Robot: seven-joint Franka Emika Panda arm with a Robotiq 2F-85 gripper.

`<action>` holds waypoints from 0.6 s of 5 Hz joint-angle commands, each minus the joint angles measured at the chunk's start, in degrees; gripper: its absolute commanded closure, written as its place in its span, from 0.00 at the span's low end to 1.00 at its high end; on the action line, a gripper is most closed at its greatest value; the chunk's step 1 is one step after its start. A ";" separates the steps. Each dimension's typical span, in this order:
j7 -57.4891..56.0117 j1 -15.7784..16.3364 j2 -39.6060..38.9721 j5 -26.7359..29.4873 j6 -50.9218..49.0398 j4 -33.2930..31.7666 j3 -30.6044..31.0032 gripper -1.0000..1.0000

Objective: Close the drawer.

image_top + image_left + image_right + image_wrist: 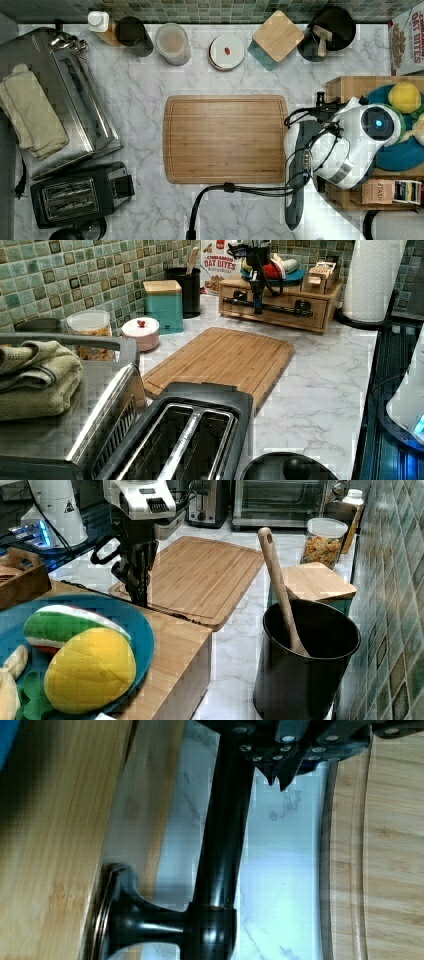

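While the white robot arm (350, 145) reached down at the top view's right edge, its dark end effector (257, 302) hung at the front of the light-wood drawer (272, 307) in the left view, level with the long dark metal bar handle (267, 306). That drawer sat in a low wooden cabinet (280, 300) on the white marble worktop (145, 100), just beyond the far end of the flat bamboo cutting board (225, 139) as the left view showed it. In that view the drawer front lay close to flush with the cabinet face. From the wrist view, the bar handle (222, 835) ran lengthwise past the fingertips (280, 775), which stood just beside it over a strip of marble between handle and board. Whether the fingers were apart or together I cannot tell. On the cabinet top a blue plate (135, 625) carried a yellow plush toy (90, 670) in the right view. A black utensil pot (305, 655) with a wooden spoon (277, 580) stood near the tiled wall, and a black toaster (75, 195) sat at the top view's lower left.
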State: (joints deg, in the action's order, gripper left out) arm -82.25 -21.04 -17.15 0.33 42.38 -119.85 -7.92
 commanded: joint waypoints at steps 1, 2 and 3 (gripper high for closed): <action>-3.43 -6.88 1.11 -0.71 0.99 7.31 -6.99 1.00; -3.41 -6.87 1.11 -0.70 0.99 7.29 -7.00 1.00; -3.38 -6.95 1.12 -0.73 0.98 7.29 -6.91 1.00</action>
State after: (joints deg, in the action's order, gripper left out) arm -82.25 -20.72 -17.25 0.34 42.10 -119.74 -8.24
